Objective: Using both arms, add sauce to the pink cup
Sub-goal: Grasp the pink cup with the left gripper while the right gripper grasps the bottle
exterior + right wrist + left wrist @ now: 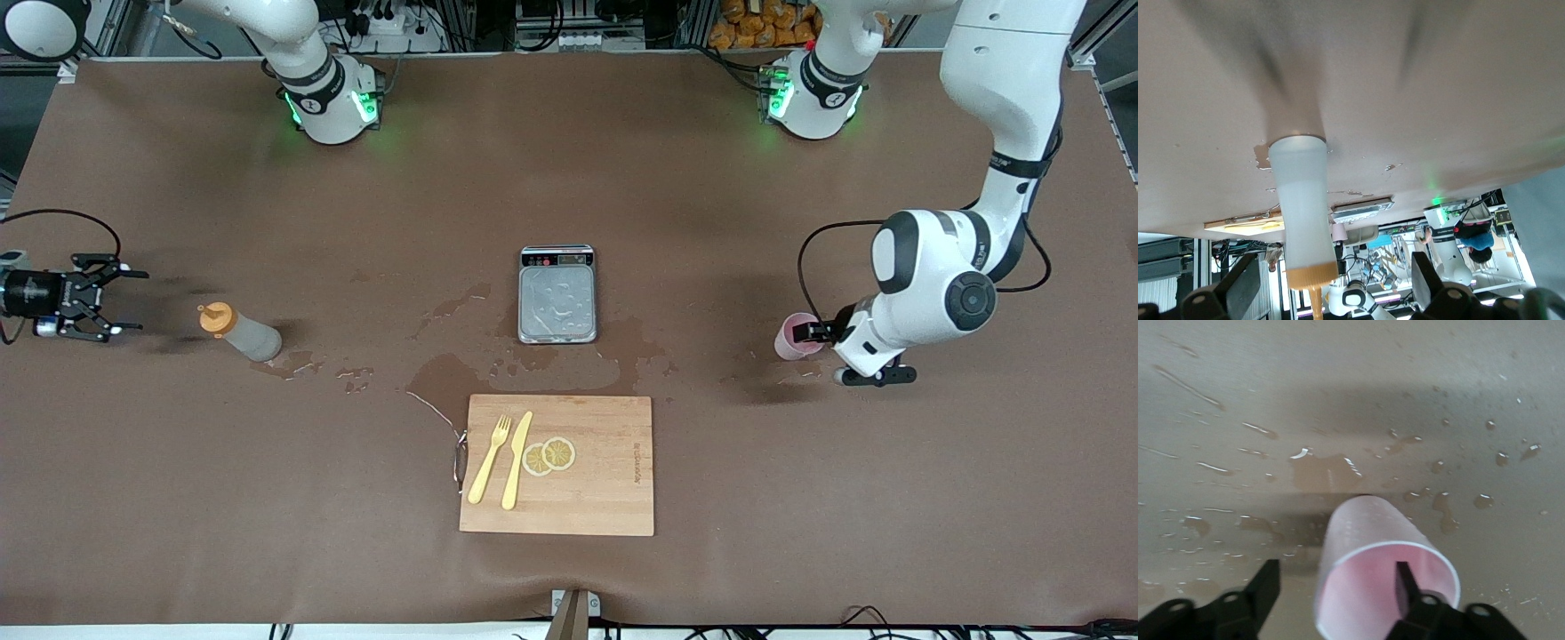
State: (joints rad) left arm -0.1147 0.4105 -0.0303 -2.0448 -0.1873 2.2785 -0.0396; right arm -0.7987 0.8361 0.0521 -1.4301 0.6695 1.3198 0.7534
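Two pincers work at the table's two ends. The left gripper (811, 333) straddles the pink cup's (789, 336) rim, one finger (1405, 583) inside, one outside, jaws not yet tight, probably to steady it for pouring. The right gripper (111, 298), jaws apart, faces the standing sauce (242, 332) bottle just ahead, ready to grasp its body

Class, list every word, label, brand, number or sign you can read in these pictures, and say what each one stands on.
Nothing can be read for certain.
Wooden cutting board: a burnt-in brand mark near one edge, too small to read.
Silver kitchen scale: display and button marks on its dark top strip, too small.
Left arm: lettering on its white wrist, too small.
Pale-pink plastic cup, grey-white squeeze bottle with orange cap: no text seen.
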